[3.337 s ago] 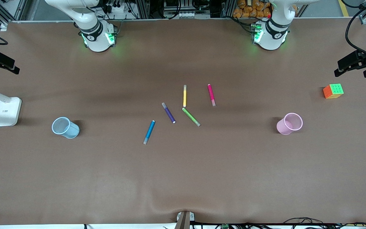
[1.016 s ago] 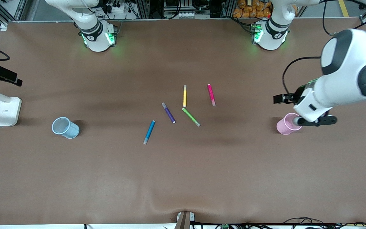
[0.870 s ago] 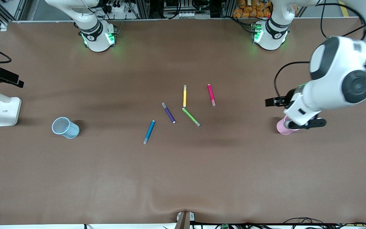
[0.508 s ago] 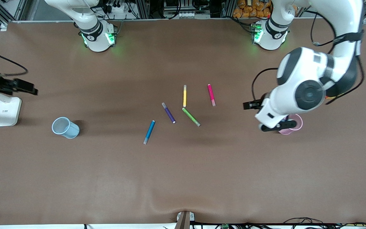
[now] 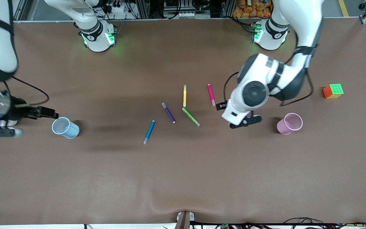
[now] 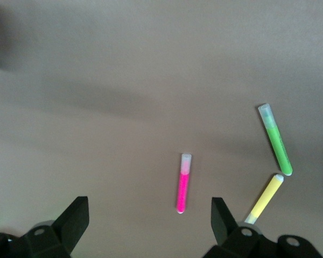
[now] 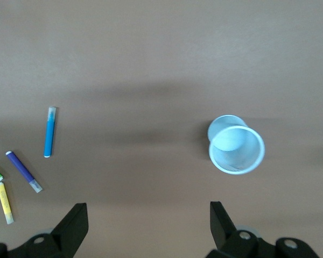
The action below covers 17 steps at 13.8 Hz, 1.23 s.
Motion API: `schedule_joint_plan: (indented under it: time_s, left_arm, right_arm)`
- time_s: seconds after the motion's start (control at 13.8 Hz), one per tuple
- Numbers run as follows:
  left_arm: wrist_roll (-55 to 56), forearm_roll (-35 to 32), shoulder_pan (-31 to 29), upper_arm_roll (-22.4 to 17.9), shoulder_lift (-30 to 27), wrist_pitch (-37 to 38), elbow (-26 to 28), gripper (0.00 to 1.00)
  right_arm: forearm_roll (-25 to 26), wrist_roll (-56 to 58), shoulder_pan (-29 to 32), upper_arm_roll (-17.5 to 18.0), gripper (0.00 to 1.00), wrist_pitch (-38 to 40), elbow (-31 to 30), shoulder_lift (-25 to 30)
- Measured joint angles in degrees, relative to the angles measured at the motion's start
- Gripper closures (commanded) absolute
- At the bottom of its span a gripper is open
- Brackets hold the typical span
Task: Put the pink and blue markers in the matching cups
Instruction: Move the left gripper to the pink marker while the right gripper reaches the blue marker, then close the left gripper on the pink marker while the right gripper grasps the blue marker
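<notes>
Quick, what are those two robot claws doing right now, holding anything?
Left gripper: open, empty, above the slim magenta-pink marker.
Right gripper: open, empty, near the pale blue translucent plastic cup.

We took this for a robotics lab: two arm bases (image 5: pixel 98 37) bolted at the table's (image 5: pixel 183 178) 12 o'clock edge, aluminium framing (image 5: pixel 145 8) and loose cables (image 5: pixel 300 221) around it, brown sheet covering the table.

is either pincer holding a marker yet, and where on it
No, nothing is held. The left pincer is open above the pink marker; the right pincer is open near the blue cup.
</notes>
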<state>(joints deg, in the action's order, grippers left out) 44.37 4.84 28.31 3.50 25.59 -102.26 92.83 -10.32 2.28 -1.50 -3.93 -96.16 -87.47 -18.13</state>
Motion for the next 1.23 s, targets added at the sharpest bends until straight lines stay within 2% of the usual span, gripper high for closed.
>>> schedule_joint_plan:
  time_s: [0.29,0.58,0.8,1.16,1.23]
  left_arm:
    - [5.56,0.00,3.46,0.01,0.65,-10.25,7.78,0.00]
    - [7.16,0.00,4.78,0.01,0.82,-18.84,14.37,0.00]
    - [7.89,0.00,5.19,0.01,1.33,-23.29,17.25,0.00]
    - [9.87,0.00,7.17,0.02,4.13,-28.17,18.82,0.00]
    - [10.05,0.00,7.63,0.02,4.67,-28.75,18.89,0.06]
  right_arm:
    - [-1.16,-1.01,-4.22,0.19,0.00,-10.17,-0.04,-9.14]
    - [-1.22,-9.49,-9.21,0.32,0.00,-15.97,-0.08,-13.29]
    - [-1.25,-14.86,-12.82,0.41,0.00,-18.11,-0.99,-14.61]
    - [-1.20,-25.61,-21.00,0.51,0.00,-24.83,-2.02,-17.47]
    - [-1.07,-28.36,-23.35,0.54,0.00,-26.67,-2.04,-18.31]
